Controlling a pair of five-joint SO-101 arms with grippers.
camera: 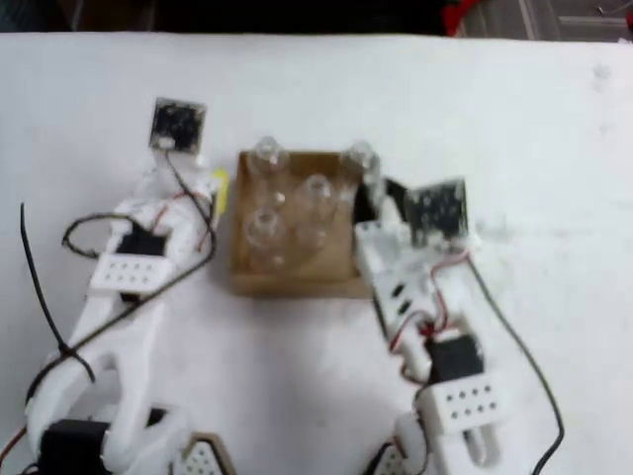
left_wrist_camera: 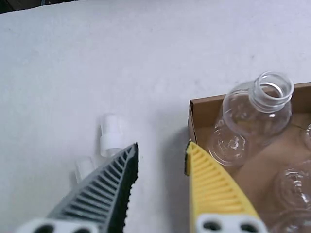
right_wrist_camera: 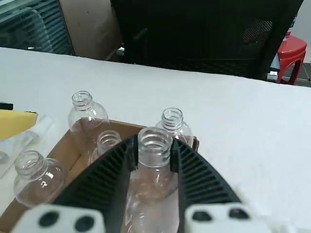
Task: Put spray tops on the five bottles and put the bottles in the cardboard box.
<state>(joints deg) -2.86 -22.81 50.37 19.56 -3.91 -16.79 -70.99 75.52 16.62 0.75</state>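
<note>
Five clear bottles (camera: 265, 230) upright in the box (camera: 297, 282) at mid-table, every neck open, no spray top fitted on any, as far as can be seen. At one side of the box, right gripper (right_wrist_camera: 154, 146), fingers (right_wrist_camera: 112, 174) closed snug on the neck of one bottle (right_wrist_camera: 151, 191), one finger touching each side; cannot tell whether lifted or resting on the box floor. Four others around it, one (right_wrist_camera: 83, 114) at a far corner, one (right_wrist_camera: 172, 124) just behind the held one. Just outside the opposite side of the box, over bare table (left_wrist_camera: 97, 58), left gripper (left_wrist_camera: 162, 147), fingers (left_wrist_camera: 214, 184) spread apart with nothing between them, the yellow one close to a box corner. One white spray top (left_wrist_camera: 110, 137) lying on the table just beyond the grey finger, untouched; perhaps a second beside it, half hidden. By judgement: boxing seemingly ahead of capping, so the main work hardly begun, none of five tops on. Left to do: pick up a top, seat it on the held neck, repeat for the other four, leave each capped bottle in the box. Whereabouts of the remaining tops not to be made out.
</note>
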